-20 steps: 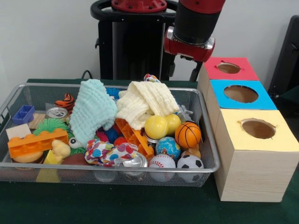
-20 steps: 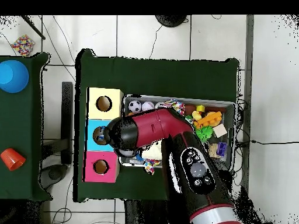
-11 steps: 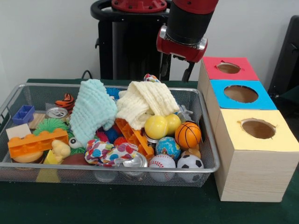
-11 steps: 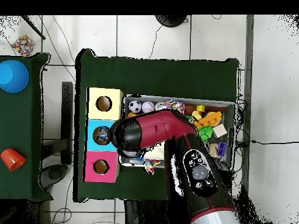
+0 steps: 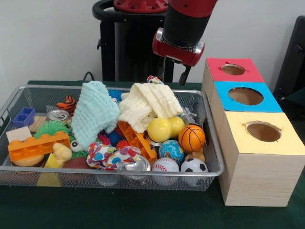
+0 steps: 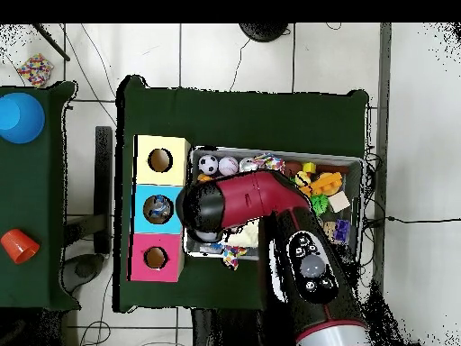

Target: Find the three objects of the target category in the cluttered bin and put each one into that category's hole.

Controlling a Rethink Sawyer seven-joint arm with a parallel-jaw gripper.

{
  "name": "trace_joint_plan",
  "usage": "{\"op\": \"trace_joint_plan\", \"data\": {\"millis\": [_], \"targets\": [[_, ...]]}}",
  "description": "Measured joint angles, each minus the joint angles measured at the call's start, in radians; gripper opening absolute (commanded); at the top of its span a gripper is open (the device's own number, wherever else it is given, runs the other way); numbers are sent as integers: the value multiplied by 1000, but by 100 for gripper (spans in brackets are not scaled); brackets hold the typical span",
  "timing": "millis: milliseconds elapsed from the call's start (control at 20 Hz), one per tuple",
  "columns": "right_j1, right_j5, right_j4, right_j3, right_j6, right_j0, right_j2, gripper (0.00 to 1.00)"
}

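Wire-mesh bin (image 5: 209,157) holds balls, cloths, blocks; empty gripper (image 5: 170,75), fingers parted, hangs above its far edge near the red box (image 5: 248,71)

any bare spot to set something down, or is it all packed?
The wire bin is packed: cloths, bricks and balls cover it. Bare green table runs along the bin's near side, in front of the yellow box. The overhead view shows another bare strip beyond the bin and boxes.
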Motion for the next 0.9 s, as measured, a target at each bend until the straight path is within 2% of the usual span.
{"op": "trace_joint_plan", "data": {"millis": [500,650,900], "targets": [[58,-15,-71,-31,0,16,-47,100],[74,-36,-95,-33,0,27,-64,100],[139,-115,-148,-51,0,71,-107,100]]}}
